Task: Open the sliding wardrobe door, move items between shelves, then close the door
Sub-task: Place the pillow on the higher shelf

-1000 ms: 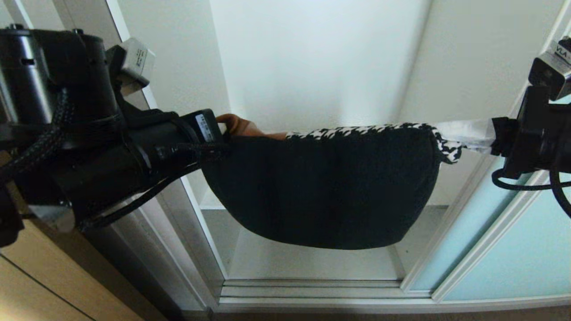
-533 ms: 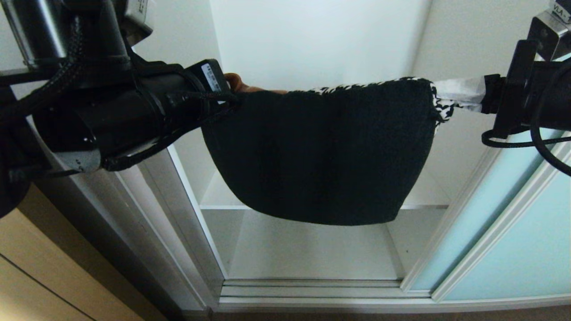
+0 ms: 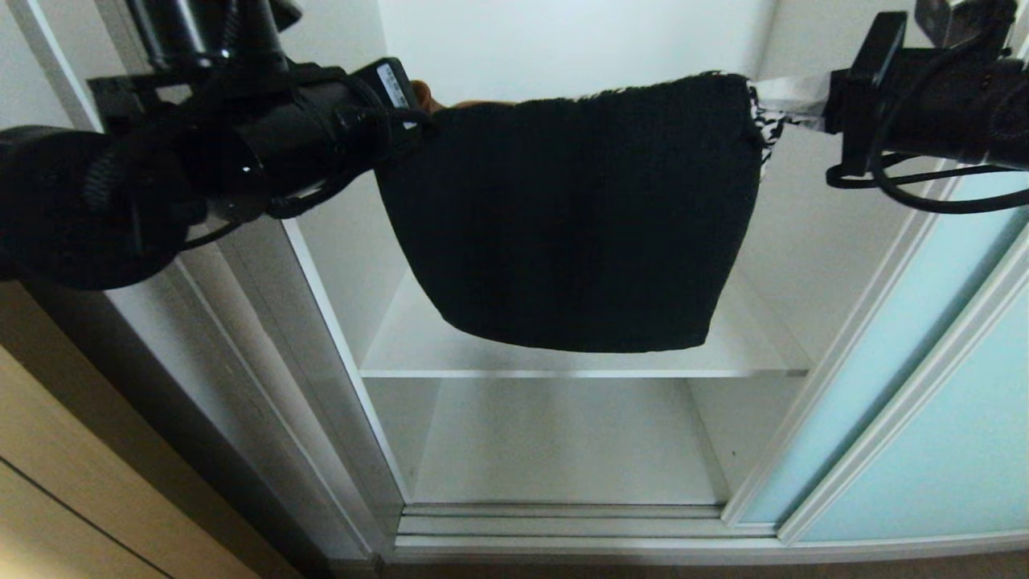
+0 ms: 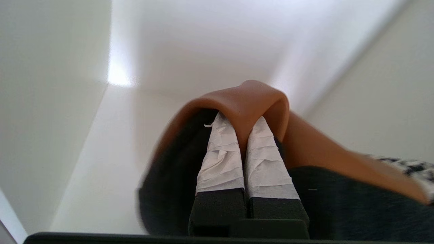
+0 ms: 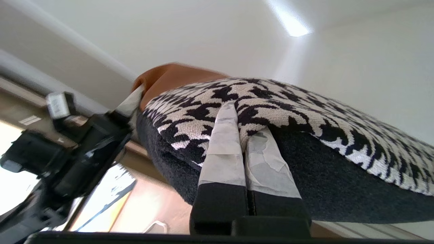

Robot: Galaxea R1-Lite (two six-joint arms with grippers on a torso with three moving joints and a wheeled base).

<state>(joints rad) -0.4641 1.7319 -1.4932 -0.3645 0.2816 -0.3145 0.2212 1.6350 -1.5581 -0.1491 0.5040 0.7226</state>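
While both claws (image 3: 418,100) (image 3: 792,92) pinch its corners, cushion (image 3: 575,225) hangs clear above shelf edge (image 3: 583,373).

Your head view looks forward and down into the open wardrobe, over the shelves (image 3: 579,363). Each wrist view sits close behind its pincer, angled up at the white interior. All three share the cushion (image 3: 575,217); your right wrist view also catches the left pincer (image 5: 130,101).

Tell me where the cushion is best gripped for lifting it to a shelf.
At its two top corners, one claw from each side, as now: left claw pinches the brown corner, right claw the houndstooth one. The cushion is soft and sags between them.
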